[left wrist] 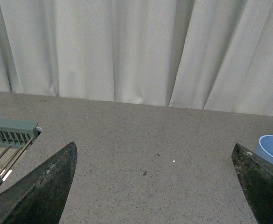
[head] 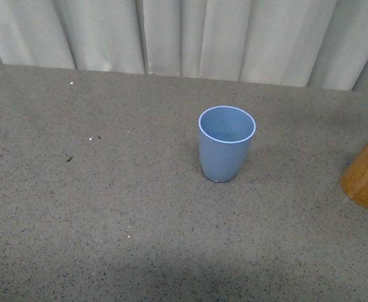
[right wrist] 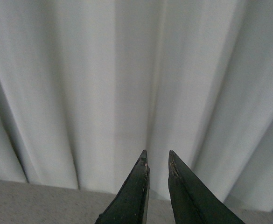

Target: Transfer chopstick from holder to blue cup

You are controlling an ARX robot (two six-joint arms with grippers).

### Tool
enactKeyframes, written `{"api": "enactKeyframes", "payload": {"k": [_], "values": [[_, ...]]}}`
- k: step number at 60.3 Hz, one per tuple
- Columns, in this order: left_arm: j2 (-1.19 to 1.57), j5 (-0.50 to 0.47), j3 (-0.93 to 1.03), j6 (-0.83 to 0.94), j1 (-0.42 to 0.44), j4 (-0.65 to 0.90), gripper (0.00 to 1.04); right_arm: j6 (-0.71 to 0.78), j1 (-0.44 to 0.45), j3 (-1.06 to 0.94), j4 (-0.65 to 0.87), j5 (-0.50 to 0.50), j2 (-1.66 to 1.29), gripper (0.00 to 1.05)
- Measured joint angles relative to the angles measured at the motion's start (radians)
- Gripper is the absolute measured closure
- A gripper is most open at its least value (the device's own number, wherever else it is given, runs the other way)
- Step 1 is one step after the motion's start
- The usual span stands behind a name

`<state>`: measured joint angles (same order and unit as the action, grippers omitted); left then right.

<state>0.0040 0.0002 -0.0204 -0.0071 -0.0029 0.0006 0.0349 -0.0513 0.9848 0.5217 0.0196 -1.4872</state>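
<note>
Here the blue cup (head: 227,143) stands upright near the middle of the speckled grey table (head: 108,207), its inside showing nothing. At the right edge of the front view, well apart from the cup, only a part of the tan holder (head: 367,176) shows. No chopstick is visible in any view.

The left gripper (left wrist: 155,186) has its dark fingers (left wrist: 43,186) spread wide over bare table, with the cup's rim (left wrist: 272,148) just beside one finger. A grey-green rack (left wrist: 10,135) sits at the other side.

The right gripper (right wrist: 157,161) faces the white curtain (right wrist: 80,84), its tips nearly together with a thin gap, nothing between them.
</note>
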Motion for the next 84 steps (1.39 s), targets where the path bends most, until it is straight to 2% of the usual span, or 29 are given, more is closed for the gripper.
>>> {"api": "enactKeyframes", "payload": {"k": [11, 15, 22, 35, 50, 84], "values": [[0.0, 0.0, 0.0, 0.0, 0.0, 0.0, 0.07, -0.065, -0.147, -0.02, 0.078, -0.048, -0.005, 0.92], [0.0, 0.0, 0.0, 0.0, 0.0, 0.0, 0.07, -0.089, -0.231, -0.046, 0.149, -0.079, -0.052, 0.92], [0.0, 0.0, 0.0, 0.0, 0.0, 0.0, 0.07, -0.139, -0.307, -0.078, 0.232, -0.11, -0.171, 0.92], [0.0, 0.0, 0.0, 0.0, 0.0, 0.0, 0.07, -0.213, -0.333, -0.098, 0.312, -0.135, -0.298, 0.92], [0.0, 0.0, 0.0, 0.0, 0.0, 0.0, 0.07, -0.25, -0.335, -0.111, 0.336, -0.142, -0.352, 0.92], [0.0, 0.0, 0.0, 0.0, 0.0, 0.0, 0.07, -0.251, -0.34, 0.005, 0.224, -0.116, -0.304, 0.92]]}}
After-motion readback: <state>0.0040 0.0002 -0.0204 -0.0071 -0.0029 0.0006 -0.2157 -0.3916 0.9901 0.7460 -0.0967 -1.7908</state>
